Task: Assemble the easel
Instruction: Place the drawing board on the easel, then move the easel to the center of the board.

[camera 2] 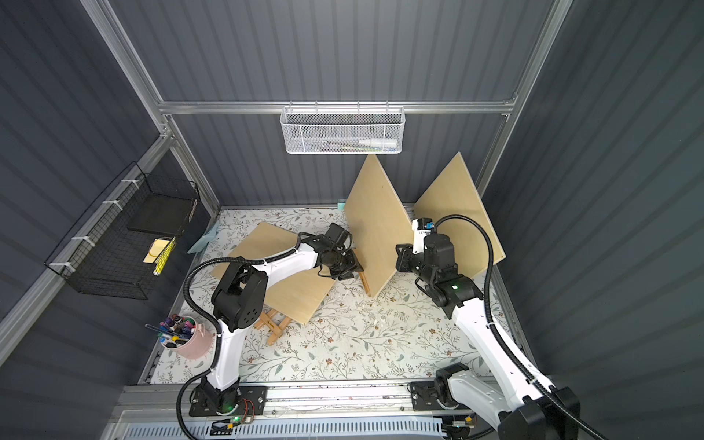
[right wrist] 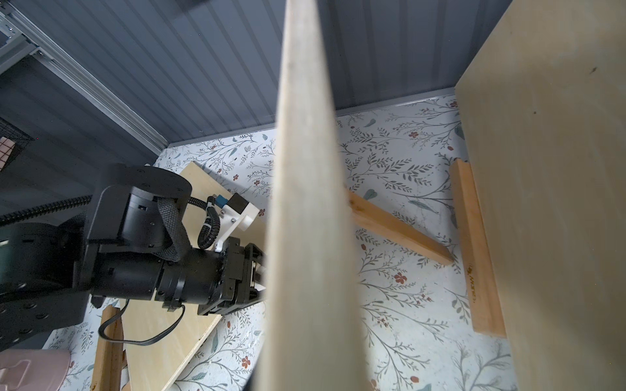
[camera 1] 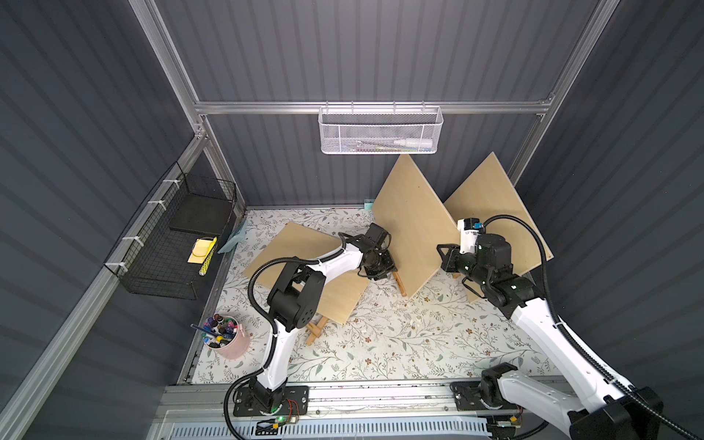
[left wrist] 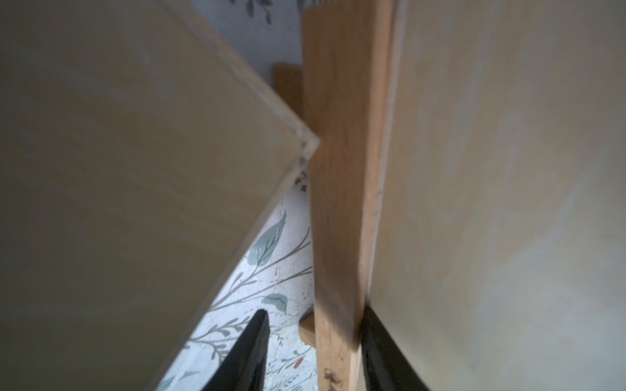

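Nearest, a flat board (camera 1: 343,297) lies on the worktop (camera 1: 400,343) over a folded easel (camera 1: 316,331), apparently not yet dealt with. Beyond it, the left gripper (left wrist: 315,313) has its jaws spread round the easel leg (left wrist: 338,169), which lies against the standing board (camera 1: 415,228). One finger (left wrist: 379,348) touches the wood and the other is apart, seemingly to set the leg as a prop. The right gripper (camera 1: 442,257) pinches that board's edge, probably to steady it upright. Farthest, another board (camera 1: 491,198) stands tilted near the back wall.
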